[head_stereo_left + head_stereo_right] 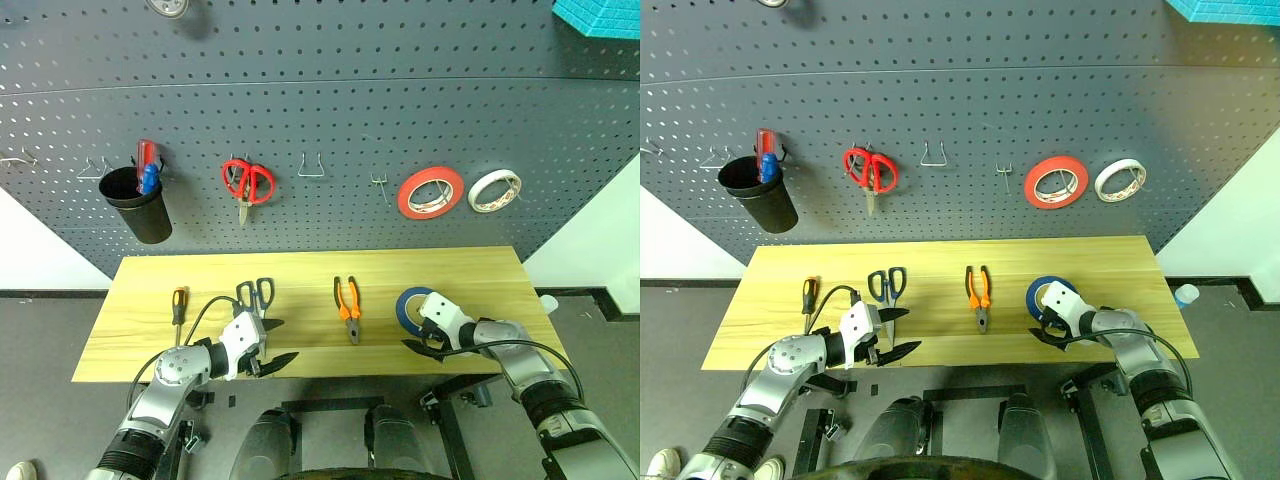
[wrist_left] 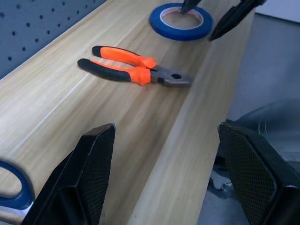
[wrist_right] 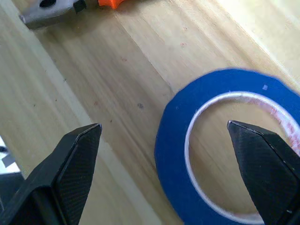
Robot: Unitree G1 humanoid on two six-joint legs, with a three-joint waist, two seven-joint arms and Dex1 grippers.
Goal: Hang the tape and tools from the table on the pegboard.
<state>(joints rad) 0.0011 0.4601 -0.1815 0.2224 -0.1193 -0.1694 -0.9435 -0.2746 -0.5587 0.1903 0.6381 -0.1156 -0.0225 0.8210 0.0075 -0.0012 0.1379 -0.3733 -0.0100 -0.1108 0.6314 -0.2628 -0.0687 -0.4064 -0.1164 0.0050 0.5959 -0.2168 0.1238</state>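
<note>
The blue tape (image 1: 407, 303) lies flat near the right end of the wooden table (image 1: 480, 270). My right gripper (image 1: 418, 338) is open and hangs right over it. One finger (image 3: 265, 161) is above the hole and the other finger (image 3: 70, 173) is outside the ring (image 3: 173, 140). The orange-and-black pliers (image 1: 347, 303) lie mid-table. The dark-blue-handled scissors (image 1: 256, 295) and the slim screwdriver (image 1: 178, 305) lie to their left. My left gripper (image 1: 276, 342) is open and empty at the front edge beside the scissors, pointing towards the pliers (image 2: 136, 70). Behind stands the pegboard (image 1: 320, 110).
On the pegboard hang a black cup (image 1: 137, 207) with a red-and-blue screwdriver, red scissors (image 1: 247, 183), a red roll (image 1: 431, 192) and a white roll (image 1: 495, 190). Bare hooks (image 1: 313, 165) sit between the scissors and the rolls. Another bare hook (image 1: 92, 168) is left of the cup.
</note>
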